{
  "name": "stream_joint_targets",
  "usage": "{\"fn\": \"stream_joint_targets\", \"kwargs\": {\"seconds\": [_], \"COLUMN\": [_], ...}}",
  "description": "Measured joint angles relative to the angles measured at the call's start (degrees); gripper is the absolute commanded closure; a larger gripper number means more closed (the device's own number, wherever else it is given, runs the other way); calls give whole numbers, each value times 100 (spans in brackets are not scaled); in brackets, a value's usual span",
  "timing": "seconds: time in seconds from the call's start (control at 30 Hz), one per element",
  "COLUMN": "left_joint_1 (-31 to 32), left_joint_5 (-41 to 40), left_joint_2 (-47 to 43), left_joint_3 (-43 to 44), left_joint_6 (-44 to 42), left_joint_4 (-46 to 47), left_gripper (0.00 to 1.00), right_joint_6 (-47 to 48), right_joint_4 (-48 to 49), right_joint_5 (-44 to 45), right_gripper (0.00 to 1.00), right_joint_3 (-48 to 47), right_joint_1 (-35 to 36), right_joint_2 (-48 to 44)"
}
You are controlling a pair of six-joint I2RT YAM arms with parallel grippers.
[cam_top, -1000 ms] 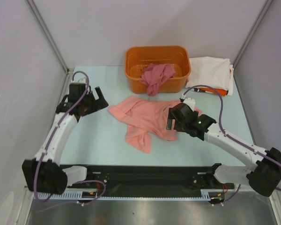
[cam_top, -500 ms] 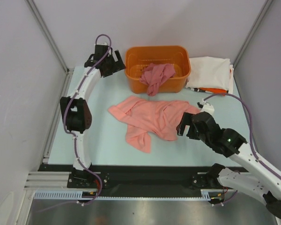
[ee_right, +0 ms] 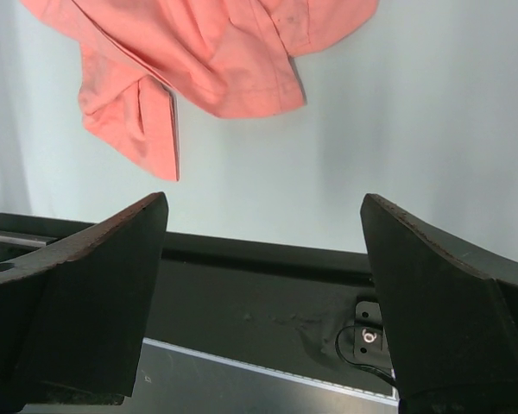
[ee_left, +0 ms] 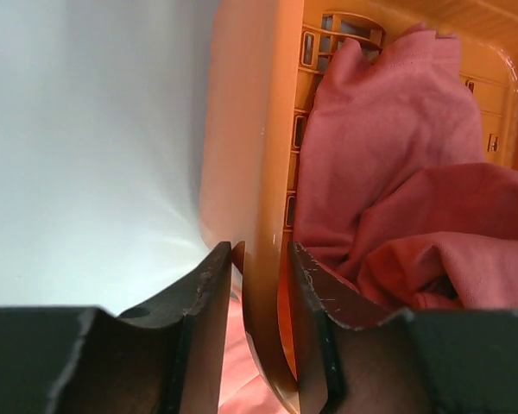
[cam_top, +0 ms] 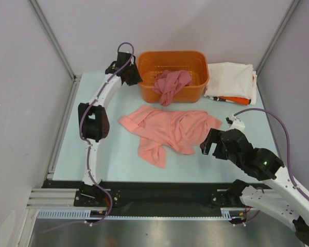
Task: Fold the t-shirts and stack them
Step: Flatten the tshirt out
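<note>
A salmon-pink t-shirt (cam_top: 167, 128) (ee_right: 207, 52) lies crumpled and spread on the middle of the table. A darker rose-pink t-shirt (cam_top: 171, 85) (ee_left: 397, 172) is bunched in the orange tub (cam_top: 195, 57) and hangs over its front rim. A cream-white folded t-shirt (cam_top: 230, 80) rests on an orange folded one (cam_top: 236, 100) at the back right. My left gripper (cam_top: 130, 77) (ee_left: 259, 250) straddles the tub's left wall (ee_left: 250, 129), one finger outside and one inside, jaws partly open around it. My right gripper (cam_top: 210, 146) (ee_right: 263, 207) hangs open and empty, just right of the salmon shirt's hem.
The tub stands at the back centre, close to the folded pile. A black rail (cam_top: 165, 193) (ee_right: 268, 293) runs along the table's near edge. Grey walls with metal posts (cam_top: 51, 38) close in the left, right and back sides.
My left arm swung from the table's left side to the tub's left wall, and its jaws narrowed around that wall. My right arm drew back right and nearward, off the salmon shirt.
</note>
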State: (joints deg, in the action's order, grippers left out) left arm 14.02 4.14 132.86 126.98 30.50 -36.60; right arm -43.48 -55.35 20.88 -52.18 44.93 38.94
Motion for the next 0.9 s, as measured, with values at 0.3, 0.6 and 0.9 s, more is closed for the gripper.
{"fn": "stream_joint_targets", "kwargs": {"seconds": [0.3, 0.6, 0.9], "left_joint_1": [-46, -72, -129], "left_joint_5": [-181, -258, 330], "left_joint_2": [-31, -671, -590], "left_joint_3": [-262, -763, -361], "left_joint_6": [-90, -297, -507], "left_joint_4": [-146, -37, 184], "left_gripper": [0, 0, 3], "right_joint_6": [59, 170, 168], "right_joint_4": [7, 236, 352], "right_joint_5": [-175, -496, -704], "right_gripper": [0, 0, 0], "right_joint_3": [0, 2, 136], "right_joint_1": [2, 13, 22], "right_joint_2": [68, -92, -107]}}
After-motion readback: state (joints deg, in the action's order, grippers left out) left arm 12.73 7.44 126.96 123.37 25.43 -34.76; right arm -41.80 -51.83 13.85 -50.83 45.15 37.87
